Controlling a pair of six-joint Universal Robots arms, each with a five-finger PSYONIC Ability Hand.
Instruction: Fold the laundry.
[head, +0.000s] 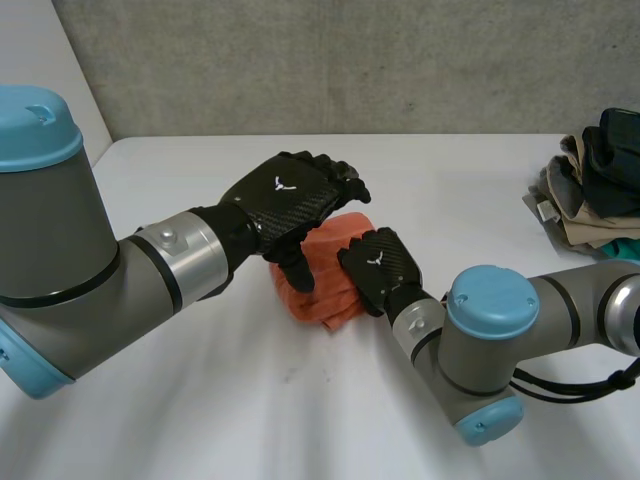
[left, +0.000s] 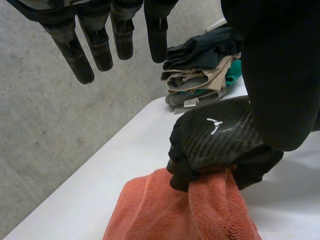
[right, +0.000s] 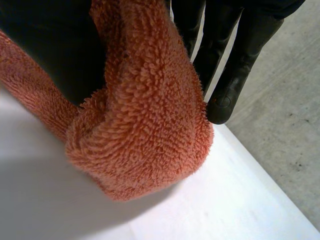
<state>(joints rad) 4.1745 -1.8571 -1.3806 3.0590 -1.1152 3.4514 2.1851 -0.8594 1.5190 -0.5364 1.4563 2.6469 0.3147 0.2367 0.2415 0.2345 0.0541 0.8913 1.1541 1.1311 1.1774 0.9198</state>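
towel (head: 320, 300), head view: orange, bunched on white table (head: 200, 400) under left hand (head: 290, 200); right hand (head: 378, 262) at its side; clothes pile (head: 590, 190) well apart
left hand, left wrist view: fingers (left: 72, 52) straight above towel, holding nothing
right hand, right wrist view: thumb and fingers (right: 235, 65) pinch a towel fold

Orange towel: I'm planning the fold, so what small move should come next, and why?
Probably lift the orange towel with the right hand: the left hand is open over the bunched cloth, while the right hand pinches one side.
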